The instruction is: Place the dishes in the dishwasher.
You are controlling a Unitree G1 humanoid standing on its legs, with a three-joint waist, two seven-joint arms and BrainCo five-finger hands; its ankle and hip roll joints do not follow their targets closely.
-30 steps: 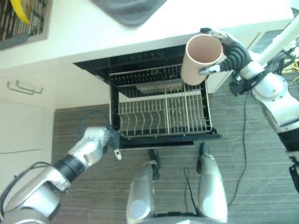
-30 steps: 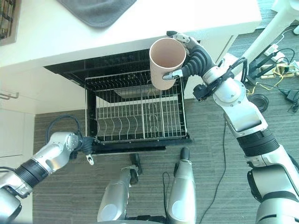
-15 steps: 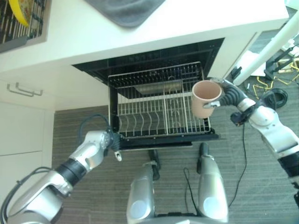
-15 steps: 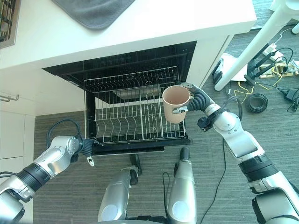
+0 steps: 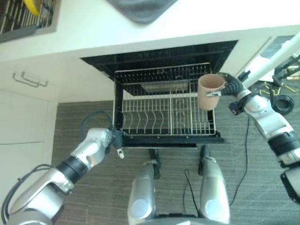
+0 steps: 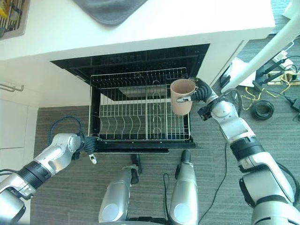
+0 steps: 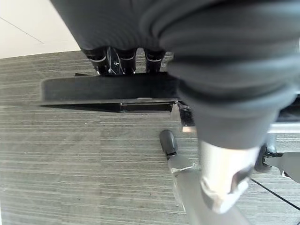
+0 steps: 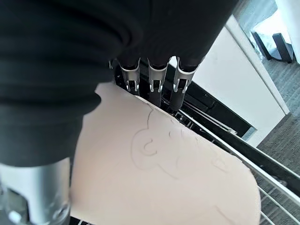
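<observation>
A beige cup (image 5: 210,92) hangs upright, mouth up, over the right rear part of the pulled-out wire rack (image 5: 159,110) of the dishwasher (image 6: 131,58). My right hand (image 5: 230,86) is shut on it from the right; in the right wrist view the fingers (image 8: 152,77) wrap the cup (image 8: 173,173). The rack holds no dishes that I can see. At the rack's front left corner my left hand (image 5: 114,139) rests with its fingers (image 7: 119,60) open at the black front rail (image 7: 108,90).
A white counter (image 6: 154,26) runs above the dishwasher, with a grey cloth (image 6: 110,7) on it and a drying rack (image 5: 26,18) at its far left. White cabinets (image 5: 28,117) stand left. A white pole (image 6: 286,40) and cables (image 6: 262,110) are on the right.
My right hand has brought the cup down from the counter's edge to just over the rack's right side. The left hand stays on the rail. The view has shifted a little.
</observation>
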